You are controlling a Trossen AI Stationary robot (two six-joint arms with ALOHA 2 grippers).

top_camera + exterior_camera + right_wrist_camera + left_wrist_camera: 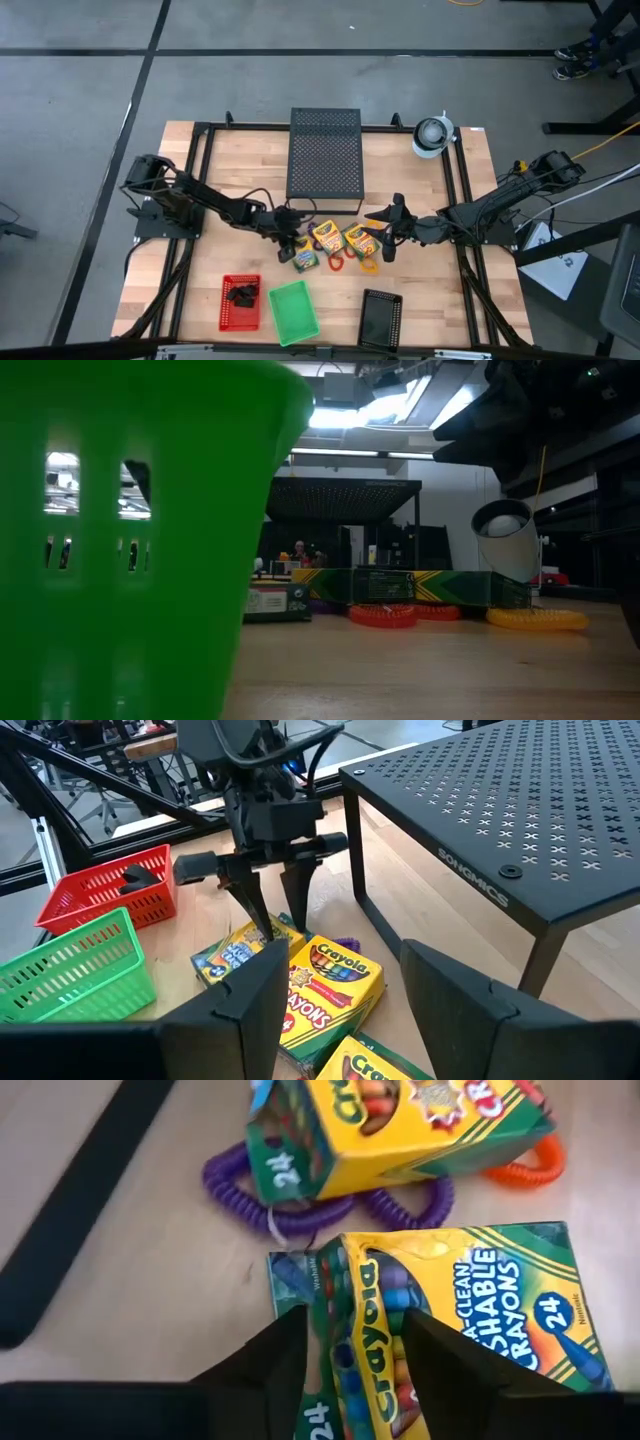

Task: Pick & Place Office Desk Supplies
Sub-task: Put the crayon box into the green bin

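High view: three crayon boxes (330,240) are seen lying mid-table, just in front of the black perforated stand (325,160), with a red ring (336,263) and a yellow ring (369,265) beside them. The left gripper (292,245) is placed over the leftmost box; the right gripper (392,232) is held just right of the group. A red basket (240,302) holding black clips (241,296) and a green basket (294,311) are set nearer the front edge.

Left wrist view: the spread fingers (275,1365) are set astride the edge of one crayon box (450,1330), not yet closed; a purple ring (300,1205) is seen beyond.

Right wrist view: the right fingers (250,1000) are held wide apart, holding nothing.
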